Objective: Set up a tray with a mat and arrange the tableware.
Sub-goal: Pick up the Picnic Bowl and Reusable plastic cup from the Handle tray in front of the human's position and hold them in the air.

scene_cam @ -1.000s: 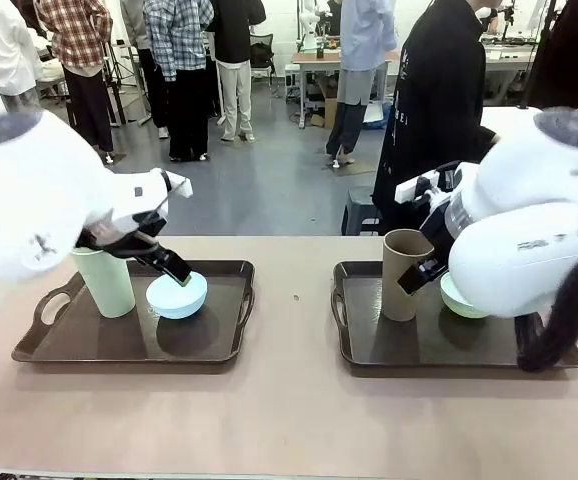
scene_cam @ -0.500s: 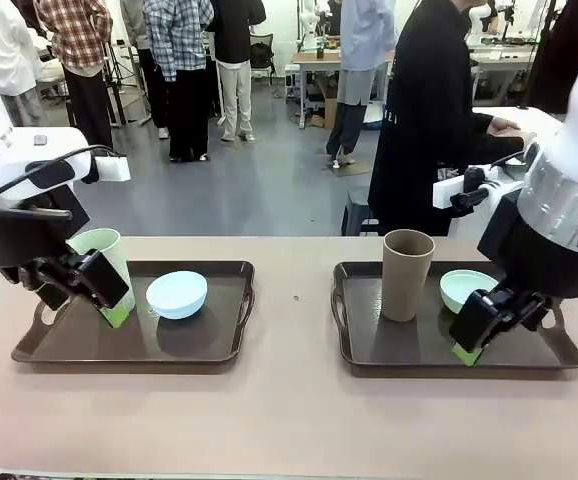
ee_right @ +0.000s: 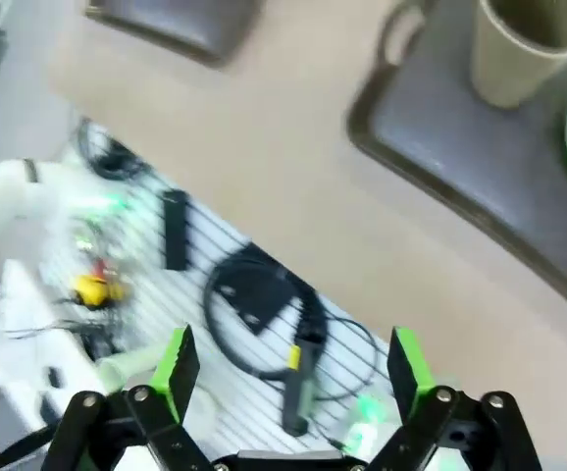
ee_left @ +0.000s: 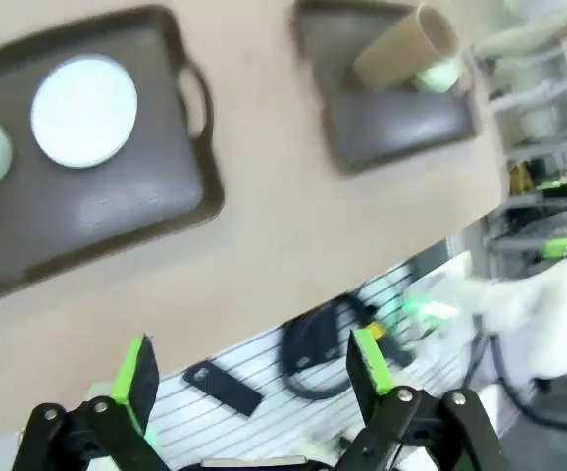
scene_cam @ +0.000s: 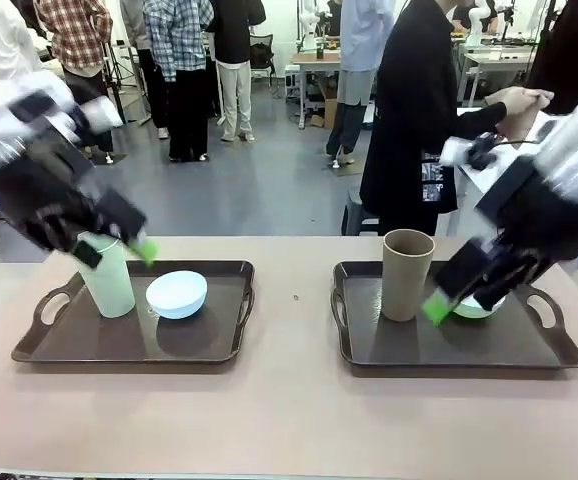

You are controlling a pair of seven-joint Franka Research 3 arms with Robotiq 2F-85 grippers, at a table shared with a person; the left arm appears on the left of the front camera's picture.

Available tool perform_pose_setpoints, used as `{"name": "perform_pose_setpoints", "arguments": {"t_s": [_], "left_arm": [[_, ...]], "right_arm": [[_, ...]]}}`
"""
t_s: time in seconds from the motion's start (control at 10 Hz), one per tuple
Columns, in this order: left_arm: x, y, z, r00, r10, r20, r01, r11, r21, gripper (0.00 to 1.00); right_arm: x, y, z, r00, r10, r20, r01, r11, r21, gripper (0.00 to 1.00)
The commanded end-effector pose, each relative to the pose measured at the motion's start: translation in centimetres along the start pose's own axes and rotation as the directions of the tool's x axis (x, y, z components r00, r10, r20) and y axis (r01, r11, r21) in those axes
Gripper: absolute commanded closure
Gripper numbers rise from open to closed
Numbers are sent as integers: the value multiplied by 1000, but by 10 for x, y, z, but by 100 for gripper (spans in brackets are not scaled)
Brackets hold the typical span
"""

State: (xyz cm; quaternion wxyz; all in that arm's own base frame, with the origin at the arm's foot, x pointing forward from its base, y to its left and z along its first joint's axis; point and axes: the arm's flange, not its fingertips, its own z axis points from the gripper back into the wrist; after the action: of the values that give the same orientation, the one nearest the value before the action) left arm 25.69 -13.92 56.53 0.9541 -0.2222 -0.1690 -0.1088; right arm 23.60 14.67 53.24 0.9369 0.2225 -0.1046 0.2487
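Two dark brown trays sit on the table. The left tray [scene_cam: 209,345] carries a pale green cup [scene_cam: 109,285] and a light blue bowl [scene_cam: 177,293]. The right tray [scene_cam: 369,350] carries a taupe cup [scene_cam: 407,273] and a mint bowl [scene_cam: 477,309], partly covered by my right gripper [scene_cam: 461,300]. My left gripper [scene_cam: 117,252], blurred, hovers over the green cup. Both grippers are open and empty: left gripper [ee_left: 252,365], right gripper [ee_right: 291,365]. The left wrist view looks down on the blue bowl [ee_left: 84,110] and taupe cup [ee_left: 401,49]. The mat is out of view.
A person in black stands at the far side behind the right tray, one hand [scene_cam: 517,100] raised. Bare tabletop [scene_cam: 294,410] lies between and in front of the trays. Cables [ee_right: 254,314] on a slatted surface show beyond the table's edge in both wrist views.
Both arms have swung quickly. The left gripper rose from the light blue bowl to above the green cup. The right gripper moved up and right toward the mint bowl. Both stayed open.
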Motion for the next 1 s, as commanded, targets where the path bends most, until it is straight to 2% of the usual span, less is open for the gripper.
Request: {"name": "perform_pose_setpoints", "arguments": {"t_s": [0.0,0.1,0.2,0.3,0.4,0.5,0.6,0.7,0.8,0.9], "left_arm": [[-5,60,21,955,205,215,-103,908,-406,0],[-9,91,27,939,279,202,-149,858,-492,0],[-28,127,23,923,359,136,-229,799,-556,0],[-41,141,13,904,426,37,-364,813,-454,0],[23,97,64,945,288,155,-204,889,-409,0],[23,97,64,945,288,155,-204,889,-409,0],[18,135,69,919,377,114,-282,833,-475,0],[21,136,64,930,367,21,-286,761,-583,0],[11,163,58,909,368,-197,-380,534,-755,0],[-2,190,53,842,353,-408,-517,313,-797,0]], "right_arm": [[-40,-75,23,922,-363,136,204,754,624,0],[-65,-107,28,860,-491,138,259,654,711,0],[-98,-133,24,778,-623,86,333,523,784,0],[-112,-137,17,736,-676,35,491,569,659,0],[-36,-112,65,966,-235,112,164,883,439,0],[-36,-112,65,966,-235,112,164,883,439,0],[-66,-150,79,922,-374,98,268,802,535,0],[-66,-156,73,896,-434,93,208,595,776,0],[-77,-174,66,854,-517,56,191,413,890,0],[-94,-192,57,803,-595,-17,210,256,944,0]]}}
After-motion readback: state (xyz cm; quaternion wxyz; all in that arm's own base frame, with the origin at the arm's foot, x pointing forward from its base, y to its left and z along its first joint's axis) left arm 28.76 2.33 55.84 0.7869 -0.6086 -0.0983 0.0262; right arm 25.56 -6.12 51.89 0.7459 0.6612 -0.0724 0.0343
